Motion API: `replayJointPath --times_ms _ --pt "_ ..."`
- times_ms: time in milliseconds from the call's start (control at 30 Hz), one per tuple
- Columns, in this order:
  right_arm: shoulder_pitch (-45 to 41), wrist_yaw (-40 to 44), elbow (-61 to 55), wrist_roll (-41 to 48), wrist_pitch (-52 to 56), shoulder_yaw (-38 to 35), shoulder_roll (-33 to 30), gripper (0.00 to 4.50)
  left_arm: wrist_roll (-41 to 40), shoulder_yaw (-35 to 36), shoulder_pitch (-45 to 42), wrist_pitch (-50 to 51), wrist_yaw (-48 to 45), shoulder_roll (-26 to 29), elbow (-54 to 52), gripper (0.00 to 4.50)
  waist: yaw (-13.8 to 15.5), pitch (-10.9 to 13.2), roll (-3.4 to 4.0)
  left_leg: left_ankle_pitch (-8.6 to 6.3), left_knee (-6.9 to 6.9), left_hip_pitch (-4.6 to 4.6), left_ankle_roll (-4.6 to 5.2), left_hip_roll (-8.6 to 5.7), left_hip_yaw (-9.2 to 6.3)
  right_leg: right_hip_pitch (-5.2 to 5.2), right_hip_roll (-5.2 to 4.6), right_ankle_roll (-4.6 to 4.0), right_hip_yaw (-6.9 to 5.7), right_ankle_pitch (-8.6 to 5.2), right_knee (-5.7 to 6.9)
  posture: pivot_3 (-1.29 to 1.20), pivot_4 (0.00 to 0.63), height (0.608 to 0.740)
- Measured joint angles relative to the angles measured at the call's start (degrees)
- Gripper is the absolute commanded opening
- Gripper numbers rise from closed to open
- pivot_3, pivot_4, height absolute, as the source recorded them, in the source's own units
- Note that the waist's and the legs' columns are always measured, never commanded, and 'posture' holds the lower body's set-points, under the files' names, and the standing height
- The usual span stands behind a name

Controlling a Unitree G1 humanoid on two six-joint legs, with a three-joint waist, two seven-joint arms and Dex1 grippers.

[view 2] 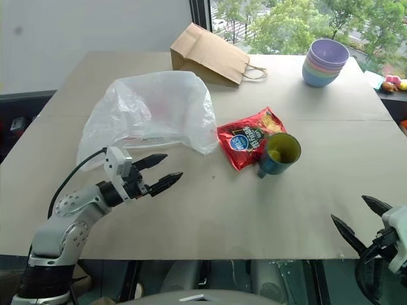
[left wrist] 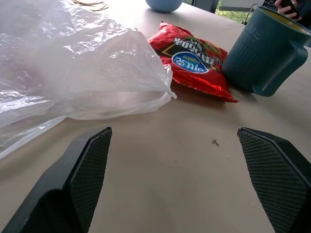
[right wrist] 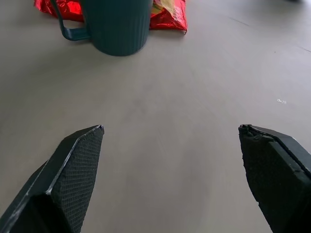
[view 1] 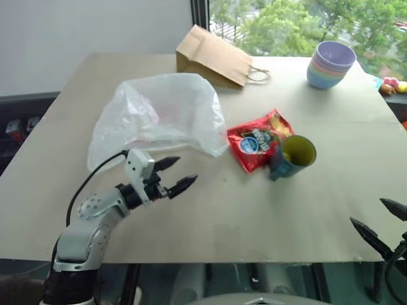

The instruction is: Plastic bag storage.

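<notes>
The plastic bag (view 1: pixel 159 114) sits crumpled on the counter (view 1: pixel 254 210), touching the red snack packet (view 1: pixel 257 141). Left gripper (view 1: pixel 175 175) hangs just beside it, jaws apart; right gripper (view 2: pixel 356 222) jaws spread too, empty.

A test room by a window, likely a lab or office: a plain beige counter (view 1: pixel 210 222) stands against a bare grey wall (view 1: pixel 89 38), with a large window (view 1: pixel 305 22) looking out on green treetops. Everyday props lie on it: a brown paper bag (view 1: pixel 213 57), stacked pastel bowls (view 1: pixel 331 65), a snack packet (view 1: pixel 257 140) and a teal mug (view 1: pixel 292 157).
</notes>
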Motion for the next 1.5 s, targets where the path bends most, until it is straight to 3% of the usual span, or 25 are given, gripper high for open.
replayJointPath --times_ms 100,267,433,667,967,1067,1200,1300,1333,1500 --pt "-1.3 -0.4 -0.1 0.0 -0.7 1.7 -0.2 4.50 0.4 0.0 -1.0 0.1 1.3 -0.3 0.6 4.30 0.1 0.0 -0.07 0.00 0.12 0.08 0.01 0.02 -0.02 0.08 0.01 0.01 0.00 0.00 0.05 0.00 0.150 0.740" --pt "-6.3 -1.2 -10.1 2.7 -1.4 11.1 -1.6 4.50 4.6 0.7 -12.9 -1.1 6.9 0.1 9.0 4.30 0.1 0.0 -0.05 0.02 0.21 0.22 0.01 0.03 -0.17 0.20 0.17 0.02 0.00 0.00 0.18 0.00 0.150 0.740" --pt "-12.7 -2.2 -18.3 7.5 0.2 18.7 -5.3 4.50 13.8 -1.7 -20.9 -4.6 8.7 3.4 22.7 4.30 0.0 0.1 -0.19 0.01 0.16 0.02 0.00 0.02 -0.26 0.09 0.32 0.00 0.05 0.02 0.16 0.00 0.150 0.740" --pt "-17.4 -5.3 -20.9 10.6 2.5 21.7 -9.3 4.50 26.5 -8.3 -28.2 -15.4 7.3 7.7 38.4 4.30 0.6 0.1 -0.34 0.01 0.16 -0.04 0.00 -0.02 -0.23 0.10 0.26 0.00 0.05 0.02 0.10 0.00 0.150 0.740" --pt "-16.7 -7.6 -21.2 10.2 2.6 22.4 -10.2 4.50 36.1 -13.8 -38.9 -22.7 8.3 6.6 55.1 4.30 0.8 0.0 -0.45 0.02 0.23 0.04 0.01 -0.01 -0.25 0.17 0.30 0.02 0.04 0.03 0.20 0.00 0.150 0.740" --pt "-16.8 -8.7 -21.4 8.9 2.7 23.3 -10.3 4.50 38.4 -15.2 -43.8 -25.0 11.0 4.1 61.9 3.51 1.0 0.0 -0.52 0.02 0.25 0.02 0.01 -0.02 -0.26 0.18 0.31 0.25 0.04 0.16 0.18 0.00 0.150 0.740" --pt "-19.0 -12.2 -21.6 5.2 4.9 27.7 -10.7 4.50 38.9 -15.7 -47.8 -27.2 11.8 1.1 69.4 1.63 0.9 0.0 -0.59 0.02 0.25 0.02 0.01 -0.02 -0.23 0.17 0.32 0.25 0.06 0.17 0.17 0.00 0.150 0.740" --pt "-21.8 -16.9 -21.5 -1.3 6.8 31.6 -10.8 4.50 33.4 -11.0 -49.4 -24.3 9.3 -0.8 70.4 0.32 0.8 0.0 -0.67 0.02 0.26 -0.05 0.01 0.00 -0.27 0.11 0.33 0.24 0.03 0.17 0.19 0.00 0.150 0.740" --pt "-22.2 -18.0 -21.4 -2.5 7.5 32.0 -10.8 4.50 32.0 -10.0 -50.1 -23.3 8.7 -1.0 70.3 0.09 0.7 0.0 -0.68 0.02 0.27 -0.08 0.01 0.00 -0.28 0.10 0.33 0.24 0.02 0.17 0.19 0.00 0.150 0.740" --pt "-22.7 -25.3 -21.7 -0.8 20.7 33.1 -8.8 4.50 22.7 -3.5 -53.0 -9.1 4.5 -0.8 59.4 0.09 0.9 0.0 -0.71 0.02 0.26 -0.14 0.01 -0.02 -0.39 0.11 0.32 0.04 -0.02 0.30 0.18 0.00 0.150 0.740"
